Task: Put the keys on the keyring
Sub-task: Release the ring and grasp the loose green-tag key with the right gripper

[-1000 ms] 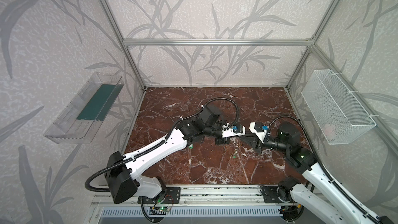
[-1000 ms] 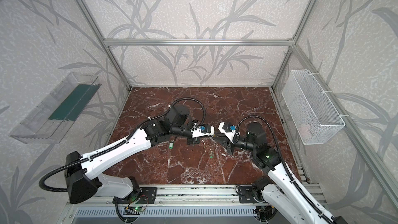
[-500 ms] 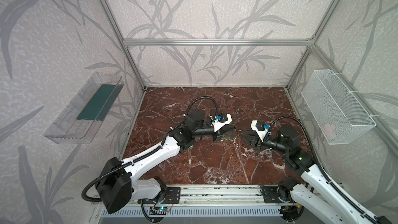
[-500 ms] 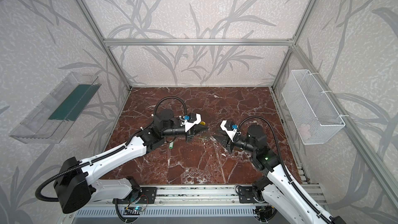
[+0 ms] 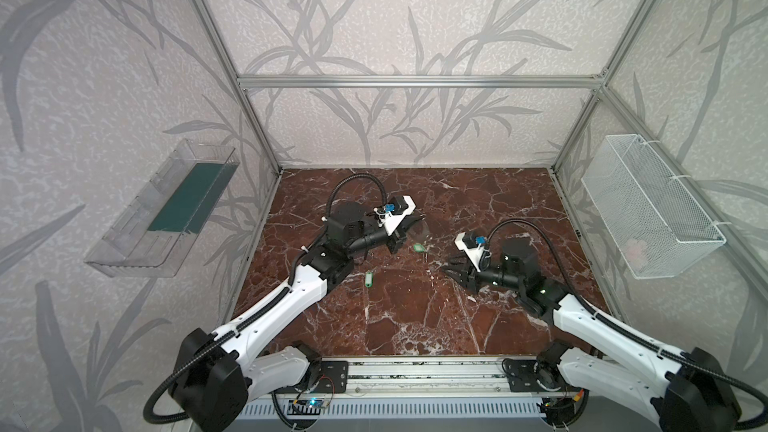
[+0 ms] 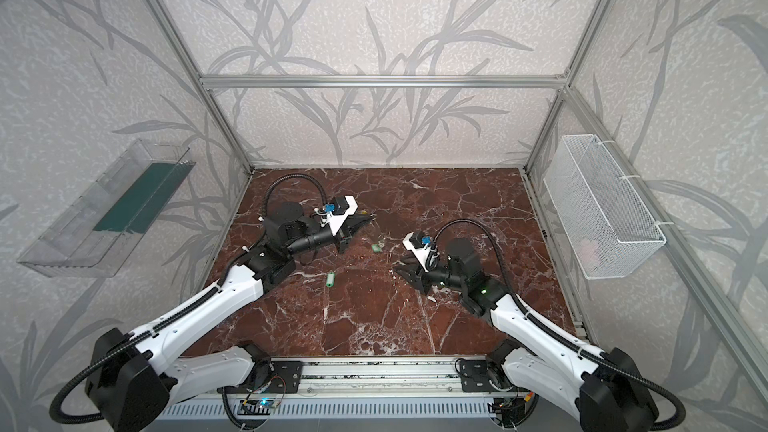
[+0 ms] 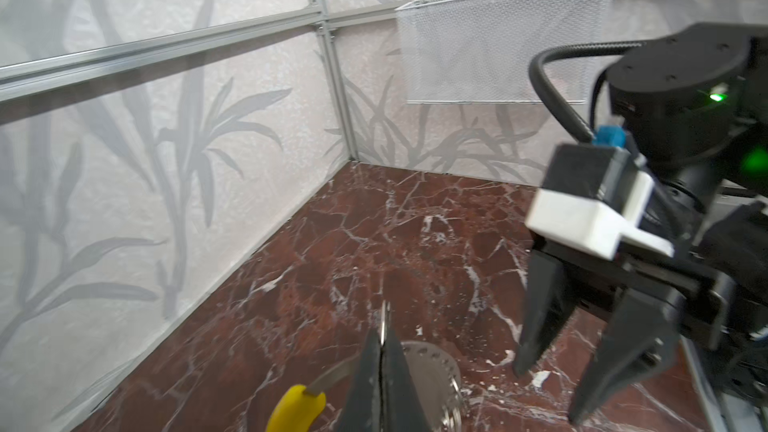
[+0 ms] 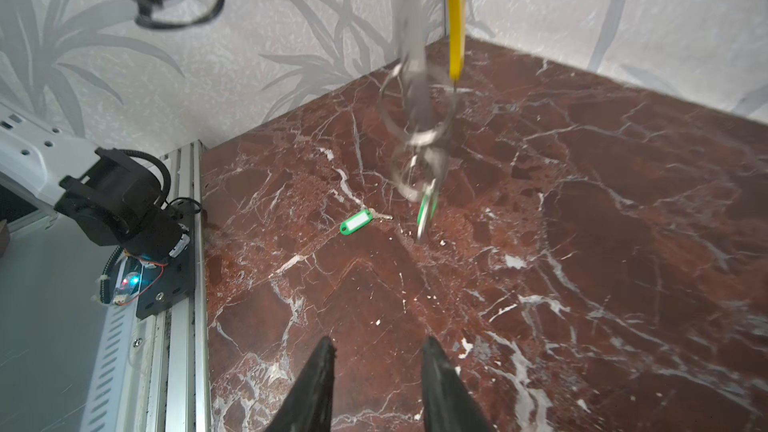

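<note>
Now the left tool point(image 7: 381, 347), pinching the keyring point(image 7: 440, 367), has drawn back from the spread, empty right tool point(image 8: 377, 344). One key point(image 8: 427, 206) hangs on it; the other key point(image 8: 355, 221) lies loose.

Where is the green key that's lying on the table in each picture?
In a top view: the key lies flat on the table, around the middle.
In a top view: the key lies there too.
Left wrist: not in it.
Right wrist: flat on the table, near the hanging key.
Landmark: the hanging key, in both top views too.

L tool point(image 7: 381, 338) retreated, prob. w/ keyring point(image 7: 432, 361).
</note>
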Controlling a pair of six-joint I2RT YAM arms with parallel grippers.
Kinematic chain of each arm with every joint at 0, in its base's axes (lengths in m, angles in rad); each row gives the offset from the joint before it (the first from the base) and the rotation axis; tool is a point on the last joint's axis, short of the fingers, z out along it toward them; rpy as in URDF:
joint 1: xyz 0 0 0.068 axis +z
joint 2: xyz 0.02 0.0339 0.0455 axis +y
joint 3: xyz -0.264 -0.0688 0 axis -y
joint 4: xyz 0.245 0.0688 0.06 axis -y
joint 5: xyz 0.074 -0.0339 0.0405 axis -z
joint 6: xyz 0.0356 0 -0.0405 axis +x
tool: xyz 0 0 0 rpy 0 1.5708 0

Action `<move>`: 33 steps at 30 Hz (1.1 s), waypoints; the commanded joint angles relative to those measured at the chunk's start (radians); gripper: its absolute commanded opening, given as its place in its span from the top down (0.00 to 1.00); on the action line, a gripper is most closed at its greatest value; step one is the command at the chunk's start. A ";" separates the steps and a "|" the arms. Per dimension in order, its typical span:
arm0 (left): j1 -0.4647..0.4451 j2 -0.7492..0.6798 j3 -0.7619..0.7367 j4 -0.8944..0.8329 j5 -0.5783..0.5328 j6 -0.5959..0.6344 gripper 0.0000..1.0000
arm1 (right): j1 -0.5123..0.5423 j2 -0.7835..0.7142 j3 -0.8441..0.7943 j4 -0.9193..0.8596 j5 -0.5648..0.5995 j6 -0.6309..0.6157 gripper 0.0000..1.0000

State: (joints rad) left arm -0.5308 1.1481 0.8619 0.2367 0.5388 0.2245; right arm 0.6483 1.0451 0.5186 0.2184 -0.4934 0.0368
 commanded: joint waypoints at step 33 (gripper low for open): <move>0.097 -0.162 -0.024 -0.085 -0.461 0.056 1.00 | 0.416 1.141 0.712 0.190 0.451 -0.004 0.54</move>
State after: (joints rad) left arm -0.4374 1.0088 0.8474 0.1486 0.0757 0.2760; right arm 1.0260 2.1689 1.1973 0.4679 -0.1143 0.0765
